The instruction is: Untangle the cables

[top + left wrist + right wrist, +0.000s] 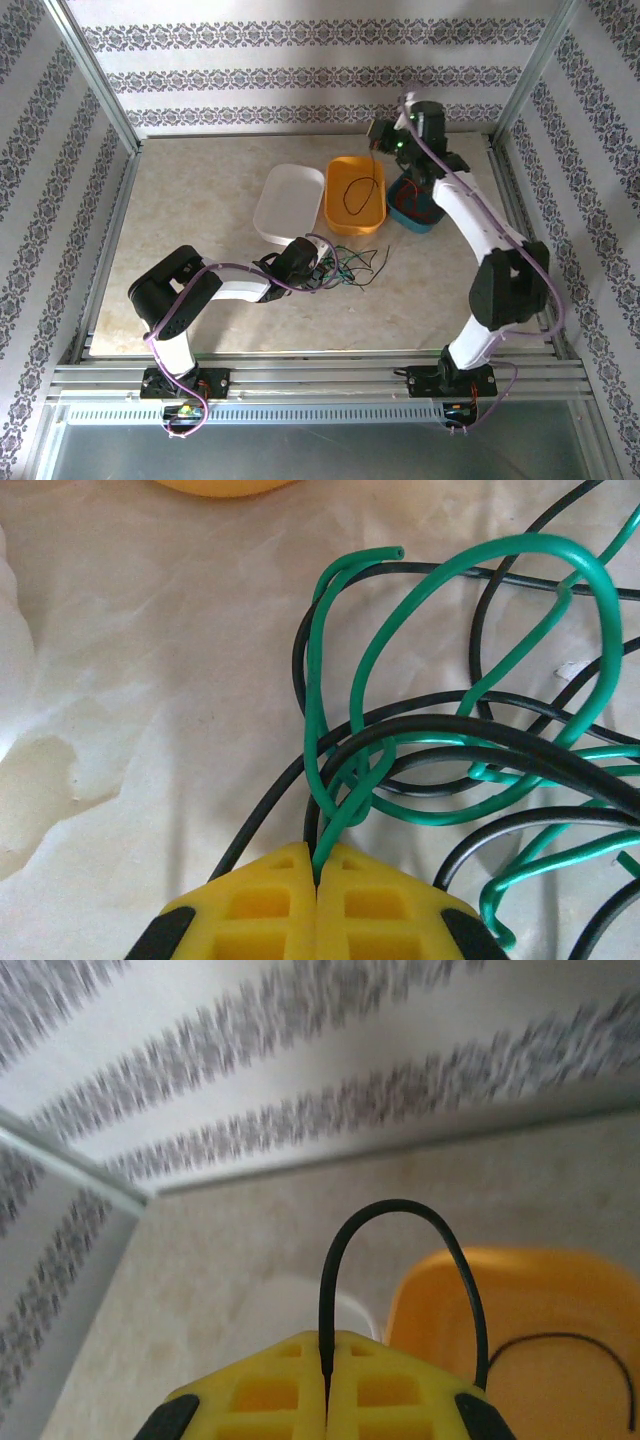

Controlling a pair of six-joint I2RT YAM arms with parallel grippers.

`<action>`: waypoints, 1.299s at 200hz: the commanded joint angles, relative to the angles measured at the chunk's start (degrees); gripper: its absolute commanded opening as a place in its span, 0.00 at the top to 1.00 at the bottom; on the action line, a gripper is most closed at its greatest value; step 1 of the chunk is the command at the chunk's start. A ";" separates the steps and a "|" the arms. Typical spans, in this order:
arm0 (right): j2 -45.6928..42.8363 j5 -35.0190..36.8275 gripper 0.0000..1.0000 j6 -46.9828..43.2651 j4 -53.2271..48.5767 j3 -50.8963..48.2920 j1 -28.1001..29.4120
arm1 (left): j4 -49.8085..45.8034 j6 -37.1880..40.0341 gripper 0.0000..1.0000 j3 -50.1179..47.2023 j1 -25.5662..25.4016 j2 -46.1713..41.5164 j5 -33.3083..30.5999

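My left gripper [317, 868] is clamped on 1 thin green cable [340, 825] at the left side of the knot of green and black wires [350, 270], mid-way across the beige marbled table [180, 230]. I judge it anchors the knot. My right gripper [327, 1352] pinches 1 thin black cable [390, 1205] above the oval orange plastic tray [332, 205] toward the far edge, its tail lying inside, likely for sorting.

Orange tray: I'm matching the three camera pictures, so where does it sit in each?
Top external: orange tray at table centre, beside the white tray.
Left wrist: its rim at the top edge.
Right wrist: lower right, beyond the right gripper.
Shared landmark: the marbled tabletop.
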 commanded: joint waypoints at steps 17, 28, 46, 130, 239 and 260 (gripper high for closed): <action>10.05 -14.16 1.00 -0.32 -7.61 3.45 0.12 | -4.77 0.90 1.00 -0.46 0.44 -0.06 -1.72; 12.42 -14.68 1.00 0.27 -8.35 3.98 0.20 | -5.02 0.94 1.00 -0.27 0.44 0.00 -1.55; 15.02 -12.76 1.00 0.71 -8.34 4.22 0.11 | -5.39 1.01 1.00 0.04 0.44 0.02 -1.50; 12.00 3.91 0.53 -0.74 -10.81 4.48 -0.01 | -5.79 0.85 1.00 0.53 0.44 -0.24 -1.90; -17.60 12.66 0.47 -6.39 -18.72 -20.19 4.87 | -4.17 1.17 1.00 0.89 0.44 -0.96 -1.06; -21.18 8.43 0.48 -4.43 -18.80 -27.53 6.85 | -4.25 1.54 1.00 1.06 0.44 -0.77 -1.11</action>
